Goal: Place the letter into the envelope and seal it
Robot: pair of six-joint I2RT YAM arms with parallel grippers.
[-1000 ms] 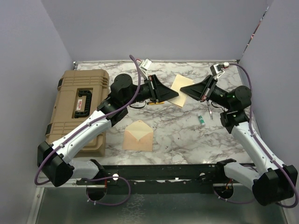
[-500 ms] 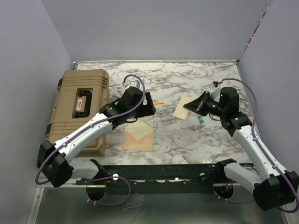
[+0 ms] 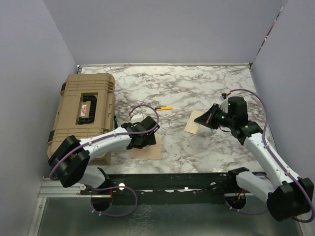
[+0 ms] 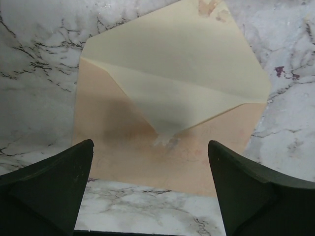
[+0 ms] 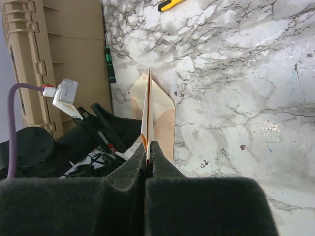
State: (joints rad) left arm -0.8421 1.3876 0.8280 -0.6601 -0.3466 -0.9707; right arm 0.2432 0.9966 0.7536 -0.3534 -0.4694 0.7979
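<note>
Carrying stage, as judged: letter in hand, insertion not yet begun, sealing to follow.

- Right gripper [image 5: 149, 150]: jaws pressed together, pinching one edge of the letter [image 3: 192, 128]. The sheet stands out beyond the fingertips and shows edge-on in the wrist view. It sits right of centre over the marble table [image 3: 211, 83]. Whether its far edge touches the surface cannot be told.
- Left gripper [image 4: 150, 147]: jaws spread wide, holding nothing, poised low over the envelope [image 4: 167, 98], one finger toward each side of it.
- Envelope: flat on the table near the front edge, just beside the tan case [image 3: 86, 108]. Its flap is folded back, with the paler cream inside showing. The pocket mouth looks closed flat, with no gap visible.
- Letter and envelope: well apart, not touching.
- Other: yellow utility knife lying further back, clear of both arms.

Next move, as judged: the letter's free edge must be brought to the pocket mouth and lined up square with it, flap kept out of the way. The open left jaws are placed to pin the envelope or lift its front panel so the sheet can slide under. The fit appears close, and a skewed entry would likely catch on the seams.
</note>
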